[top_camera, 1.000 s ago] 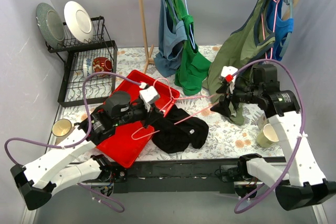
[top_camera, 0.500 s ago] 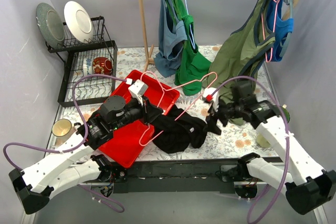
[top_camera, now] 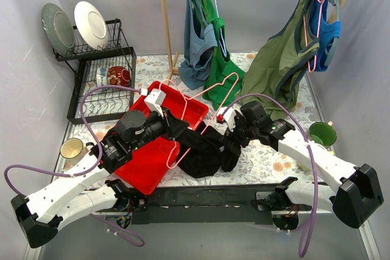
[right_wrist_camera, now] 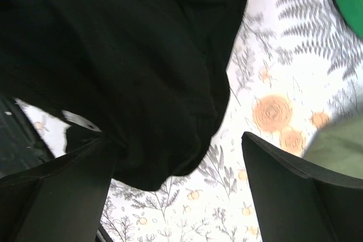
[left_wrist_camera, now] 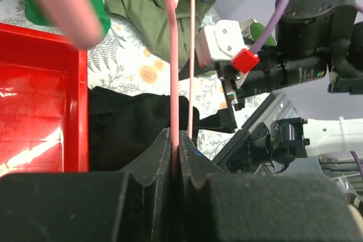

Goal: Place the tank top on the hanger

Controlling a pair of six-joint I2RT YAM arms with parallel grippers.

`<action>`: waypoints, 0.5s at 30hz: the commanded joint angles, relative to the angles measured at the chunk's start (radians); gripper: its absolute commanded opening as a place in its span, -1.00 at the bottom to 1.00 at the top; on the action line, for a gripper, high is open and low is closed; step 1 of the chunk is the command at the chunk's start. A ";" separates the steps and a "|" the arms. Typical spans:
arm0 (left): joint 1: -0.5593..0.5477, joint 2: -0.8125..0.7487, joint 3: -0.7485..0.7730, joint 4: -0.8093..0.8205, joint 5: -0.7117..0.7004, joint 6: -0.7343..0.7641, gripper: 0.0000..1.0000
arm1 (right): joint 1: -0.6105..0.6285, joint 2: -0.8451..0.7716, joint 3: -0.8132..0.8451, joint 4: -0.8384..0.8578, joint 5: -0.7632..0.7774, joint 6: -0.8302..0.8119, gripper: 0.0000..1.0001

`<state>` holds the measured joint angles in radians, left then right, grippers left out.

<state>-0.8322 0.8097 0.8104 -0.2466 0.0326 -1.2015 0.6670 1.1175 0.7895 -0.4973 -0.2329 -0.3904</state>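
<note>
1. Top external view:
   - One black tank top (top_camera: 204,153) lies crumpled on the floral tabletop (top_camera: 271,161), at the near middle. Its left part is against the right edge of the single red tray (top_camera: 146,156).
   - The left gripper (top_camera: 177,129) is clamped on one pink hanger (top_camera: 233,77). The hanger is tilted up over the tray and the top, with its hook on the far left.
   - The right gripper (top_camera: 230,141) is down at the right edge of the black fabric. From here I cannot tell how its jaws stand.
   - A second pink hanger (top_camera: 317,22) hangs at the far right with an olive green top (top_camera: 277,65) and a blue top (top_camera: 329,35).
   - Further left hang a blue-grey top (top_camera: 196,44) and a bright green top (top_camera: 222,77), making four hung tops in all.
   - The dish rack (top_camera: 100,83) holds two plates (top_camera: 91,24).
   - One cream mug (top_camera: 72,148) stands near left and one green mug (top_camera: 321,132) near right.

2. Left wrist view:
   - The left gripper (left_wrist_camera: 174,154) is pinched tight on a pink hanger (left_wrist_camera: 172,83) wire. Two strands of wire run up from it.
   - The tank top (left_wrist_camera: 136,131) lies beyond, just right of the red tray (left_wrist_camera: 39,100).
   - The right gripper (left_wrist_camera: 229,120) touches the far edge of the tank top.

3. Right wrist view:
   - The right gripper (right_wrist_camera: 176,188) is spread wide and grips nothing.
   - The tank top (right_wrist_camera: 130,55) fills the upper left. Its lower edge droops between the two fingers (right_wrist_camera: 62,191), close to the left one.
   - The tabletop (right_wrist_camera: 272,83) shows to the right.
</note>
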 commanded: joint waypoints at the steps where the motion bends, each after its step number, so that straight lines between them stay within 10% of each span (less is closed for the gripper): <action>1: 0.005 -0.053 0.009 0.014 -0.062 -0.012 -1.00 | 0.006 -0.008 -0.022 0.082 0.163 0.048 0.92; 11: 0.007 -0.138 -0.001 -0.060 -0.068 0.052 -1.00 | -0.067 -0.082 -0.029 0.089 0.417 0.042 0.79; 15: 0.005 -0.161 -0.020 -0.089 -0.034 0.097 -1.00 | -0.124 -0.094 0.007 0.095 0.356 0.054 0.07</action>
<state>-0.8322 0.6827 0.8070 -0.3103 -0.0231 -1.1671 0.5892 1.0492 0.7506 -0.4400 0.1207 -0.3576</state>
